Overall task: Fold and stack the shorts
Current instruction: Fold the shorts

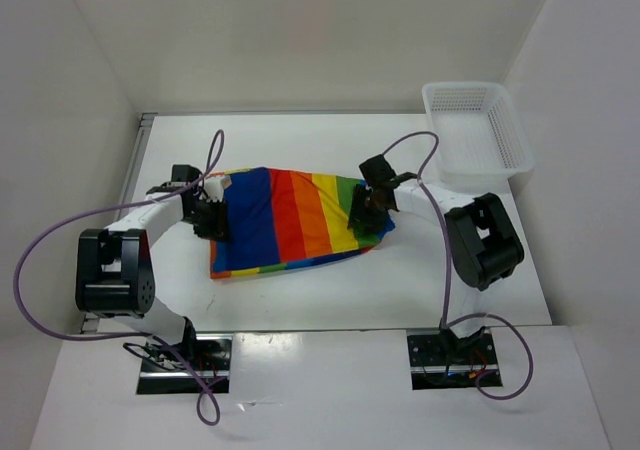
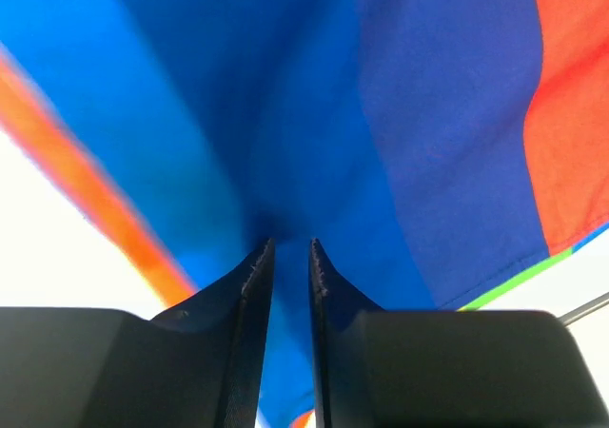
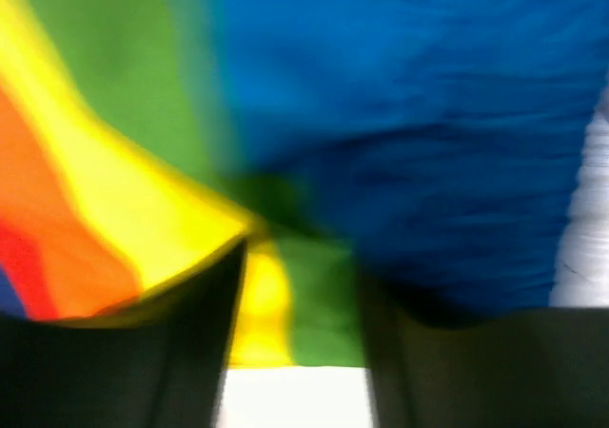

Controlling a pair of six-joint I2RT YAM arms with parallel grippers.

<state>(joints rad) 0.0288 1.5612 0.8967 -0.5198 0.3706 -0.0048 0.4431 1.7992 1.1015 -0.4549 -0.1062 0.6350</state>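
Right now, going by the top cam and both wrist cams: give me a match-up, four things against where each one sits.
Things:
1 shorts
2 basket
3 left gripper
4 right gripper

Places:
A far right corner of the table
B jaws at the shorts' blue end
C spread out mid-table, between the arms
D jaws at the shorts' green end

Pairs: 1-C, 2-A, 3-B, 4-D
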